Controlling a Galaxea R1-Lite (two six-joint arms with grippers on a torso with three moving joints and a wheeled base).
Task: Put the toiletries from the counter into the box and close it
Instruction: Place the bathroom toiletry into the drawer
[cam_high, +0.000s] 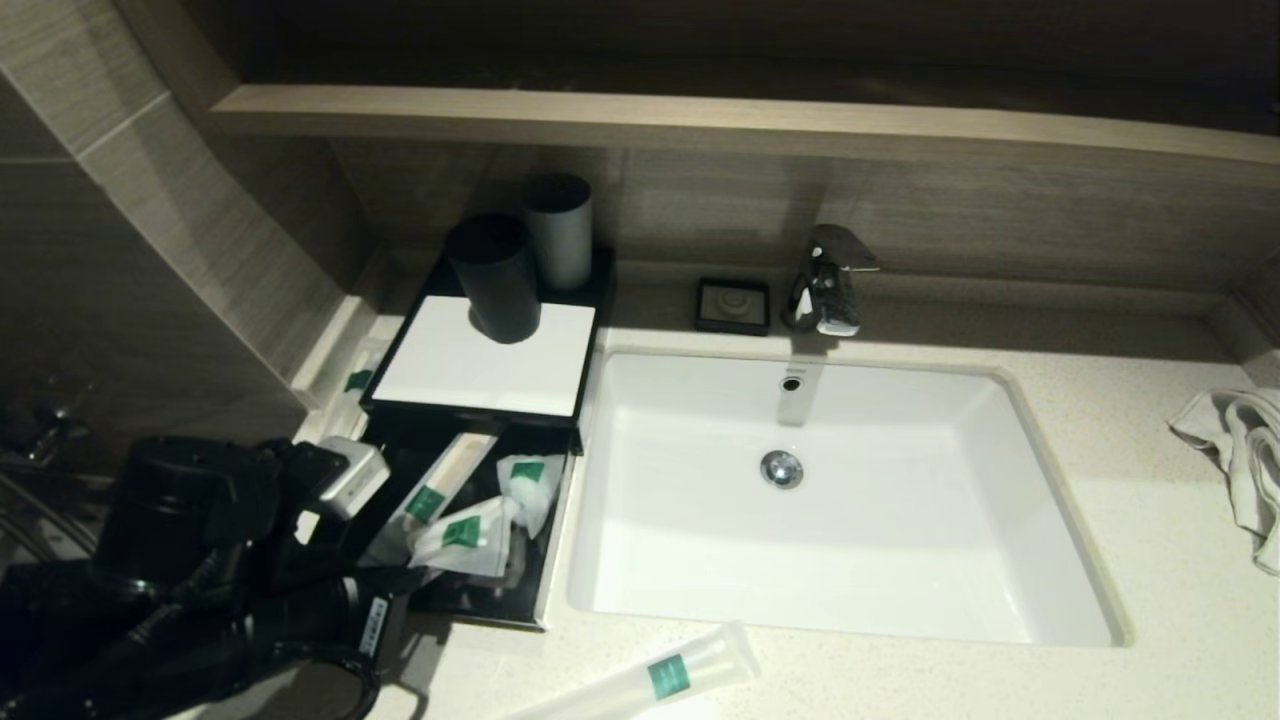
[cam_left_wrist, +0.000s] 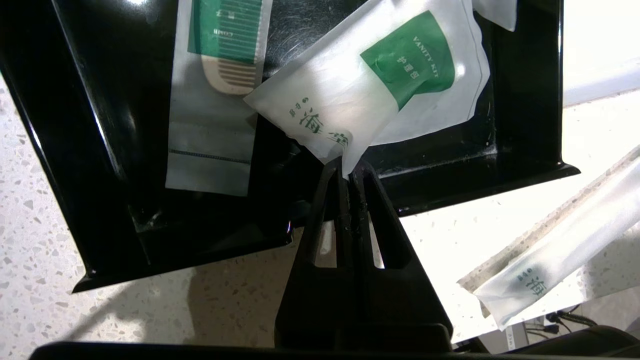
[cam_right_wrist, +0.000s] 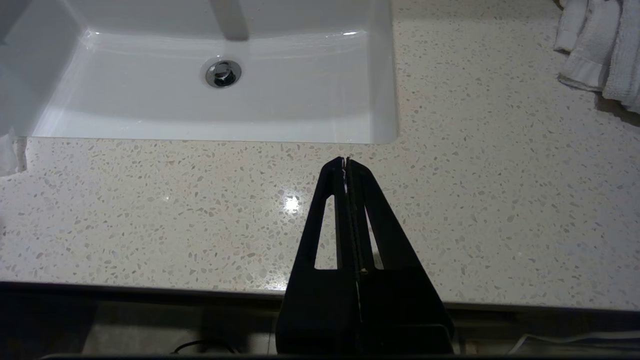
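Left pincer (cam_left_wrist: 348, 172) pinches the vanity kit packet's (cam_left_wrist: 370, 95) corner over the box (cam_left_wrist: 525, 100).

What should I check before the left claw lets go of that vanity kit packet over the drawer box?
1. Left claw pinches a corner of the vanity kit packet: ok.
2. Packet lies over the open black box, not over the counter: ok.
3. Comb packet already inside the box: ok.
4. All toiletries off the counter: not ok, a long packet lies in front of the sink.
5. Contents low enough for the box to slide shut: cannot tell.
6. Right claw shut, over bare counter, out of the way: ok.
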